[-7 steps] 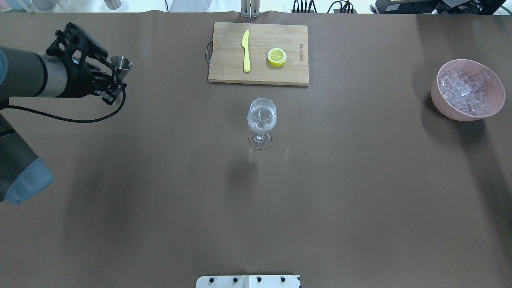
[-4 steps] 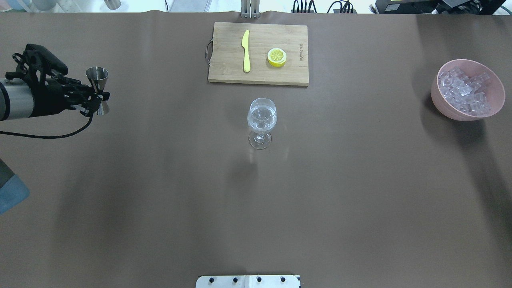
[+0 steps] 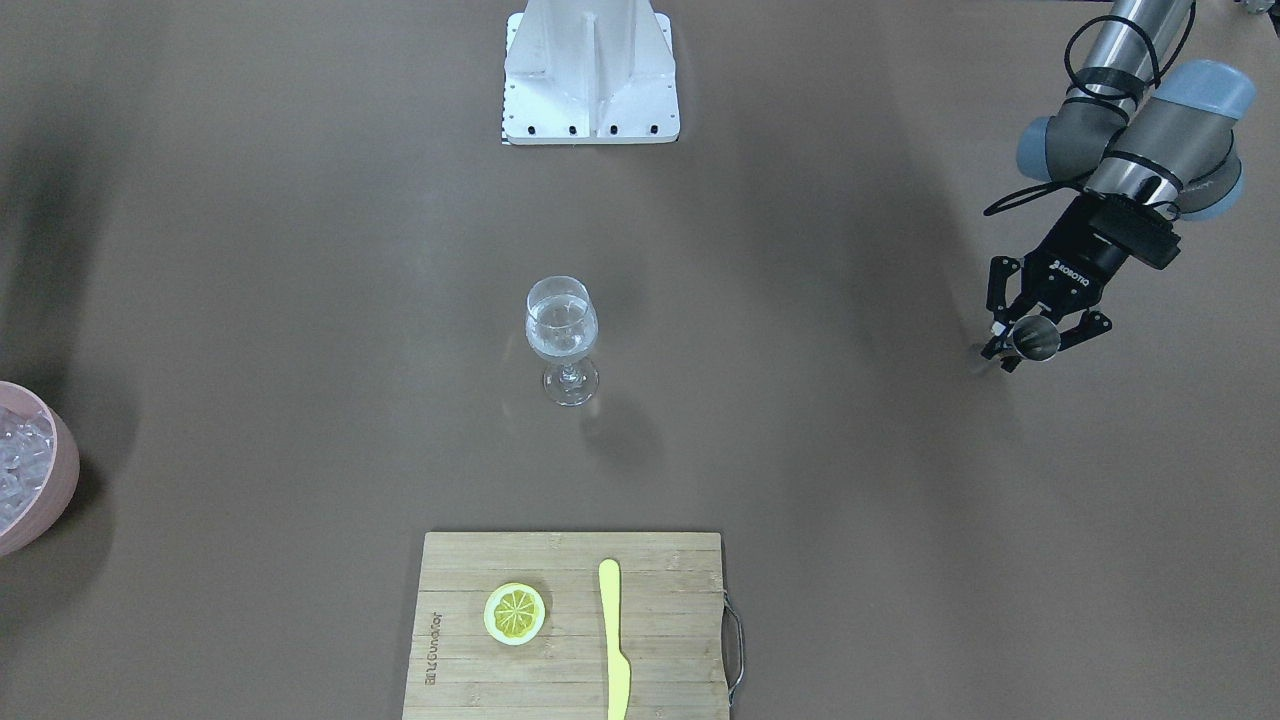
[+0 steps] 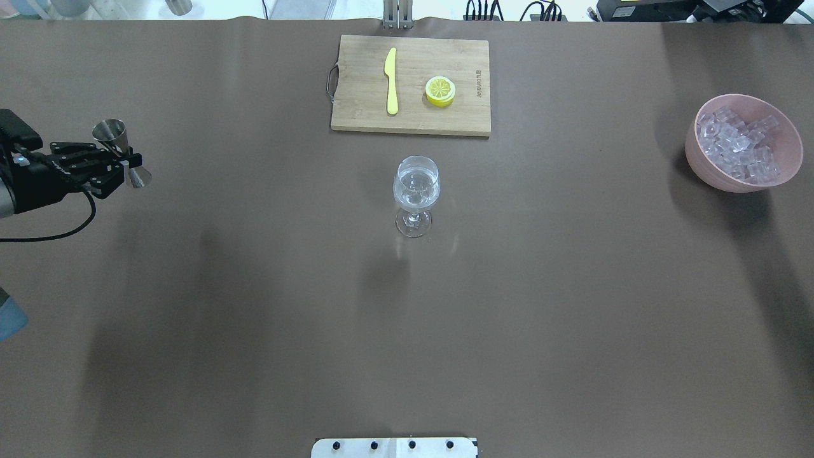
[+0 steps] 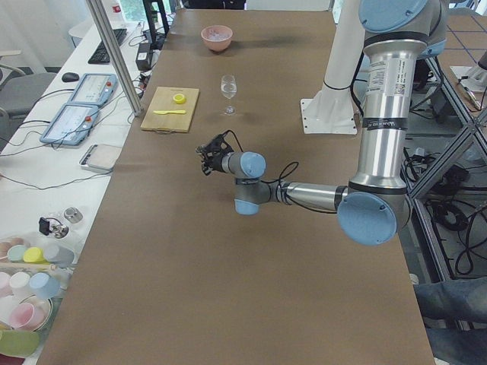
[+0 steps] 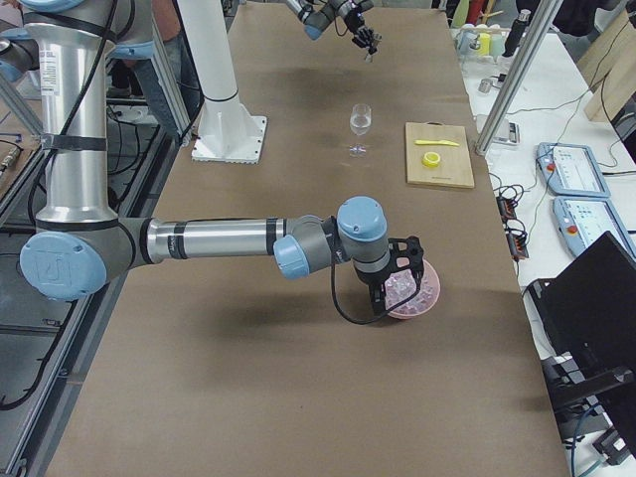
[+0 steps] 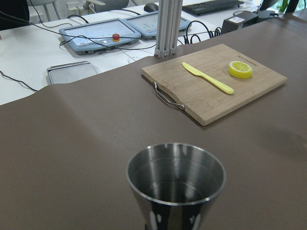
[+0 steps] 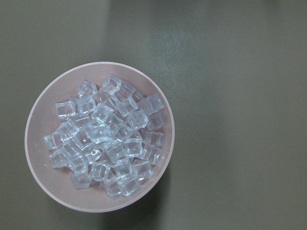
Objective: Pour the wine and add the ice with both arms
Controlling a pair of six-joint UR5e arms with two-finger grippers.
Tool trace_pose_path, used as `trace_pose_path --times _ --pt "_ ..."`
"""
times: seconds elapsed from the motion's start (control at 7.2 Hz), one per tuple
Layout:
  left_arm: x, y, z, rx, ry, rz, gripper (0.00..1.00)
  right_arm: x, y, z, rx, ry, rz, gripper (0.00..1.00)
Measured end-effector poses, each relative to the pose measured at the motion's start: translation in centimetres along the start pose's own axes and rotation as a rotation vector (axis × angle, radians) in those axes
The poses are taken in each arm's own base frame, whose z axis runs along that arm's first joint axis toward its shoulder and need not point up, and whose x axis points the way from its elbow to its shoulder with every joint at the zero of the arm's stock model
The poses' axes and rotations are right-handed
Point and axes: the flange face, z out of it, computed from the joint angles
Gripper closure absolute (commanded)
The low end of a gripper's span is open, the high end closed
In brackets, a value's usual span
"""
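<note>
My left gripper [image 4: 124,168] is shut on a small steel jigger [image 4: 117,152] at the table's left, at the right in the front view [image 3: 1035,338]. The jigger stands upright and looks empty in the left wrist view [image 7: 175,182]. A clear stemmed glass [image 4: 416,191] stands at mid-table with colourless wine in its bowl. Ice [image 4: 738,143] fills a pink bowl [image 4: 699,162] at the far right. My right gripper [image 6: 397,273] hangs over that bowl; it is open. The right wrist view looks straight down on the ice [image 8: 108,143].
A wooden cutting board [image 4: 413,121] at the back holds a yellow knife [image 4: 391,79] and a lemon slice [image 4: 440,90]. The white pedestal [image 3: 590,75] stands at the robot's side. The table's left edge is far from the left gripper.
My left gripper has carried the jigger further left and nearer the robot, away from the glass. The glass, bowl and board have not moved.
</note>
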Motion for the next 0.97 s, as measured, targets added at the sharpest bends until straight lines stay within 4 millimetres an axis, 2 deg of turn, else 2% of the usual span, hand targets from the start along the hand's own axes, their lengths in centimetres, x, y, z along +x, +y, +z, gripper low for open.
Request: trace_pose_path --times 0.14,0.42,0.97 --pt "-1.8 2.0 -0.5 0.036 -0.018 0.0 1.0 0.0 0.1 0.0 0.0 0.0 0.0 0.0" --pt "-3.6 3.7 -1.4 0.095 -0.068 -0.001 1.0 0.1 0.1 0.0 0.0 -0.001 0.0 0.0" --pt "-4.5 5.3 -1.5 0.087 -0.1 0.001 1.0 0.2 0.3 0.1 -0.001 0.001 0.002 0.0"
